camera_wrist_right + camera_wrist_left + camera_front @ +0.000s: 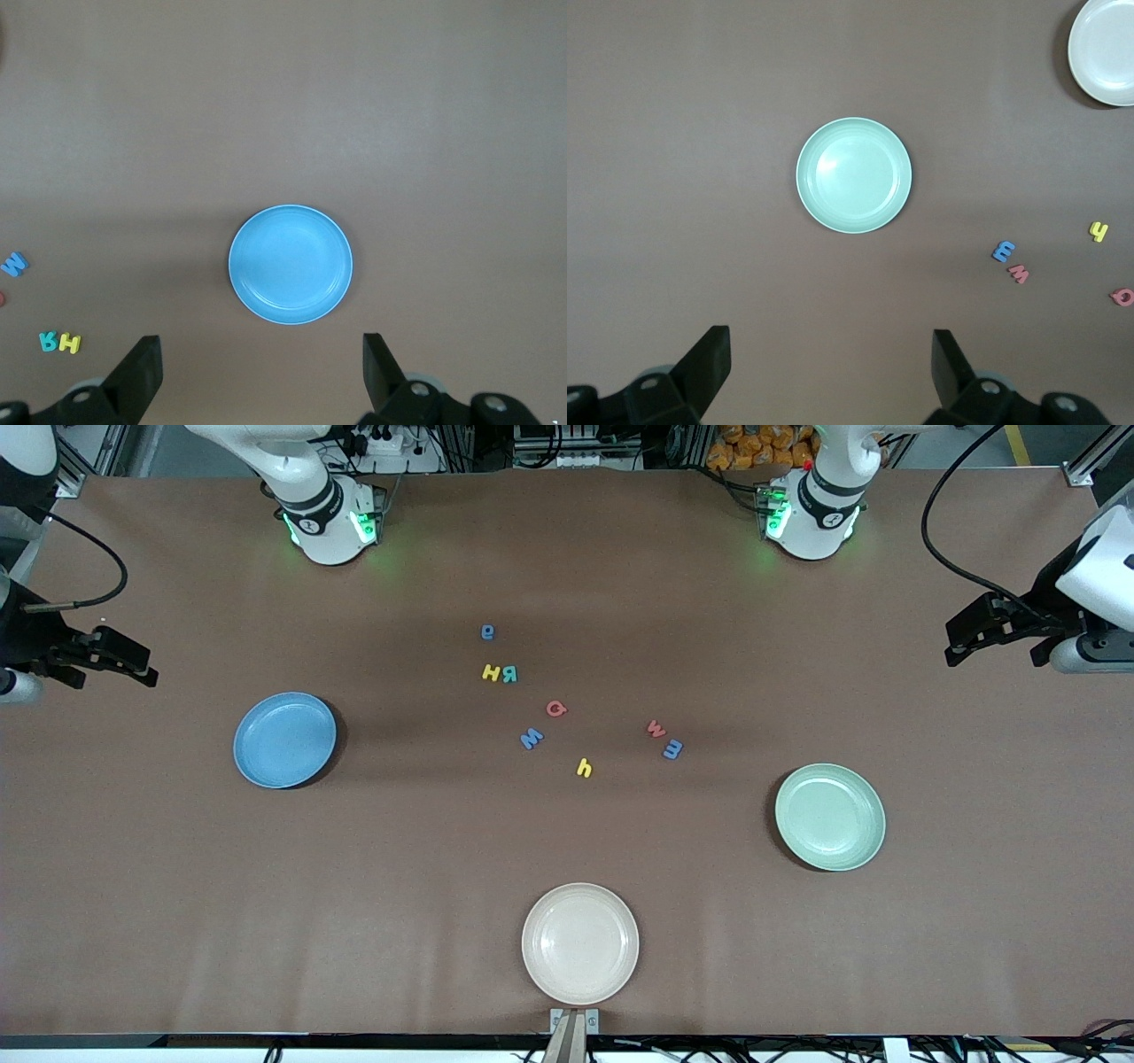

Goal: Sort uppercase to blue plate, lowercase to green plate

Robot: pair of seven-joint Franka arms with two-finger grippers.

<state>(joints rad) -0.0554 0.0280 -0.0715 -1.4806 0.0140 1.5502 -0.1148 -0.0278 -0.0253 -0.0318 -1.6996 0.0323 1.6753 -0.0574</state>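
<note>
We see even, fairly bright overhead light on the worktop [177, 921], no hard glare. Soft dark shadows sit beside the blue plate [284, 740] and green plate [830, 817]. Green LED glow spills at both arm bases. Wrist views are sharp mid-frame; the left hand [831, 376] fingers are dark and slightly soft.

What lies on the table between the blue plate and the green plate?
In the front view, foam letters lie between the blue plate and the green plate: blue M, yellow h, red w and blue m. Another red letter lies just above the blue M, with more letters a little farther up.
</note>
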